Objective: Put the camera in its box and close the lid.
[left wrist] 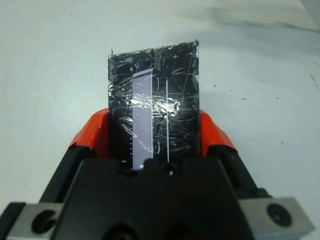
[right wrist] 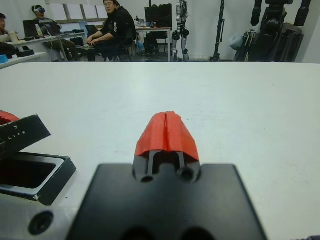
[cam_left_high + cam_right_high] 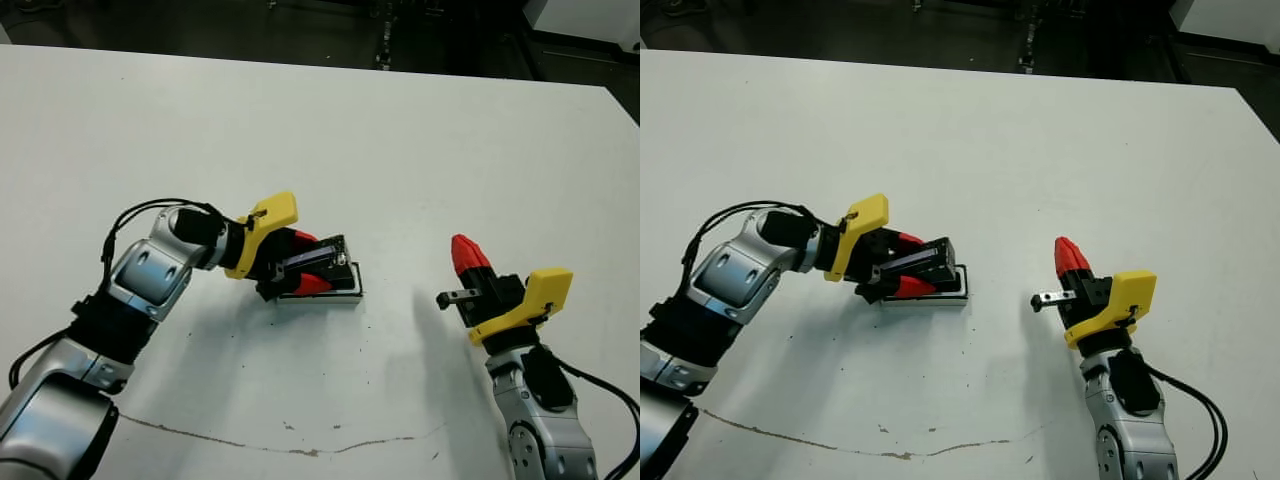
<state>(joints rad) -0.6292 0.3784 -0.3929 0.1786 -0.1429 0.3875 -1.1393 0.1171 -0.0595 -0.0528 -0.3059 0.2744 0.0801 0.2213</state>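
The box (image 3: pixel 322 298), a small white-walled tray, sits just below the centre of the head view on the white table (image 3: pixel 400 130). The left gripper (image 3: pixel 310 262) reaches in from the lower left, its two red fingers clamped on the glossy black lid (image 3: pixel 326 254), which hangs tilted right over the box, not yet seated. The right gripper (image 3: pixel 468 252) stands at lower right, well apart, pinched together and holding nothing. The camera cannot be picked out here; closing the lid looks like the step in hand, and whether the camera is already inside is unclear

The left wrist view adds the lid's wrinkled foil sheen and pale strip, with a red finger (image 1: pixel 92 132) pressed against each long edge; the box is hidden behind the lid

The right wrist view, from the side, shows at its lower left what the others do not: a clear gap between the raised lid and the box's dark hollow. People sit beyond the table, upper left
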